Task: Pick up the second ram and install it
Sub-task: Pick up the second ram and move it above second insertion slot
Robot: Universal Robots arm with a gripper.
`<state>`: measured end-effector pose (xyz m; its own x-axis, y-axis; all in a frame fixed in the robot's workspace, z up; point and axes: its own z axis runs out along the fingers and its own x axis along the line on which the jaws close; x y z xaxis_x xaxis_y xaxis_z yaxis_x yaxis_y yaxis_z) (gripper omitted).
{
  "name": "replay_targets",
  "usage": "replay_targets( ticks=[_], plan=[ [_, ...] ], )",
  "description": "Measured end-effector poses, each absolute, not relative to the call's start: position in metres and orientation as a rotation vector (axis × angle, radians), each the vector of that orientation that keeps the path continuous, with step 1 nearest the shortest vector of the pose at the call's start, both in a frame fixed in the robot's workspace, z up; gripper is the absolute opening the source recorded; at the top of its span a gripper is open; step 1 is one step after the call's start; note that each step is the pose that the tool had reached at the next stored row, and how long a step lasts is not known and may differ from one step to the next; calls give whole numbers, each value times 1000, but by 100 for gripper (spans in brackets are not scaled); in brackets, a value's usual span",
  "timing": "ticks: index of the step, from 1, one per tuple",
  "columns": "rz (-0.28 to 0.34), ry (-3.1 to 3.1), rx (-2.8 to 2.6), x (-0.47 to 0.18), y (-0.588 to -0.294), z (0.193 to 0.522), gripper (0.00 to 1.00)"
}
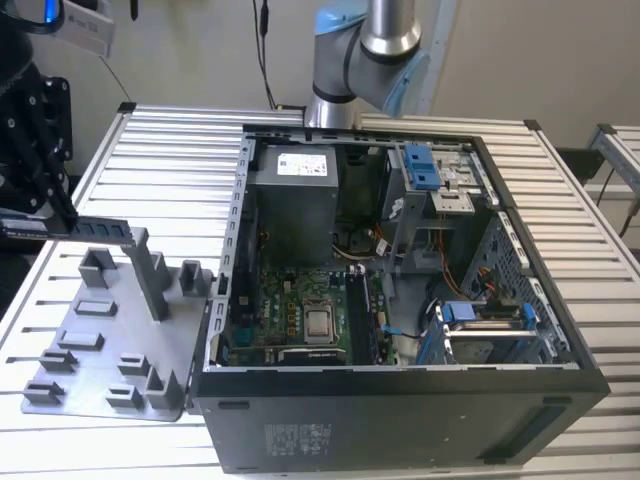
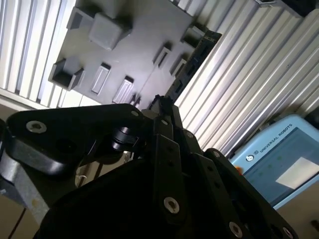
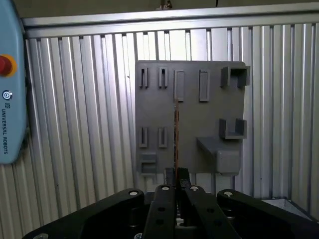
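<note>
**Exterior and wrist views.** The black linkage-fingered tool (image 1: 60,218) stands at the exterior view's left, over the ribbed, silver metal table (image 1: 170,150). Its fingers are pressed together on the second ram (image 1: 100,229), a thin, long, dark circuit-board stick with a row of small black chips. The stick is held level and on edge, gripped near its middle. One end reaches toward the top of the tallest upright post of the flat grey plastic fixture plate (image 1: 100,350). Whether stick and post touch cannot be told.

In the first wrist view the tool (image 3: 176,185) pinches the second ram (image 3: 175,134), seen edge-on as a narrow brownish line. The line runs across the fixture plate (image 3: 194,119), between its rows of small slots and blocks. In the second wrist view the stick (image 2: 192,64) projects from the tool (image 2: 163,107) along one edge of the fixture plate (image 2: 139,45), with the table (image 2: 239,74) slats beyond.

To the exterior view's right of the fixture lies the open black metal computer case (image 1: 400,420). It lies on its side, just beside the plate, and its green motherboard (image 1: 290,300) is exposed. The silver and pale blue robot arm (image 1: 385,40) rises behind the case. A pale blue control pendant (image 3: 10,99) lies on the table, apart from the fixture in both wrist views (image 2: 279,159).
</note>
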<state>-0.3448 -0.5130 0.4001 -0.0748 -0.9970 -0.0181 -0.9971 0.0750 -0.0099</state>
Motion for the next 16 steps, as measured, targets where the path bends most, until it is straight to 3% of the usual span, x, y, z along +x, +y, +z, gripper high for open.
replay_targets(
  ticks=[16],
  plan=[
    [14,2291,-2126,-293,-513,400,14]
  ],
)
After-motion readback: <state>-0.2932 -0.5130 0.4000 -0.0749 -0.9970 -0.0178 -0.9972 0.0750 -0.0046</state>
